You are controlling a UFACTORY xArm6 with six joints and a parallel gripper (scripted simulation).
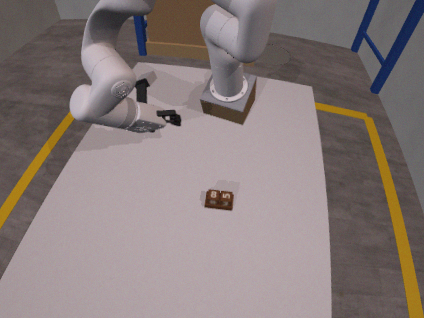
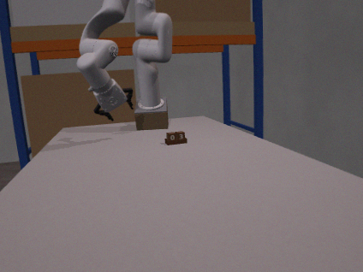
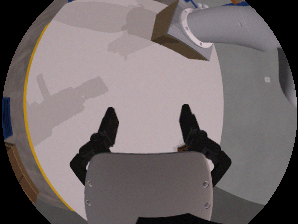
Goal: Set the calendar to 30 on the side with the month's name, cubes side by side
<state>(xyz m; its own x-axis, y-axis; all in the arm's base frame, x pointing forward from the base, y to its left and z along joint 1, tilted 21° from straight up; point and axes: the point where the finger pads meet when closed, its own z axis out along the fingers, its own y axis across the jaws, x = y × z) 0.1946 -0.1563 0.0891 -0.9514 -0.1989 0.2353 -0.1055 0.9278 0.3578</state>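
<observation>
Approach step. Your gripper (image 2: 113,103) hangs wide open and empty, well apart from the tray (image 1: 219,204) mid-table. Cubes (image 2: 175,137) show 03 on the front. Next, reach over and swap them to read 30.

You see a small brown wooden tray (image 1: 218,205) lying flat near the counter's middle, with two brown cubes, the left cube (image 2: 171,137) and the right cube (image 2: 181,137), upright side by side, reading 0 and 3.
</observation>
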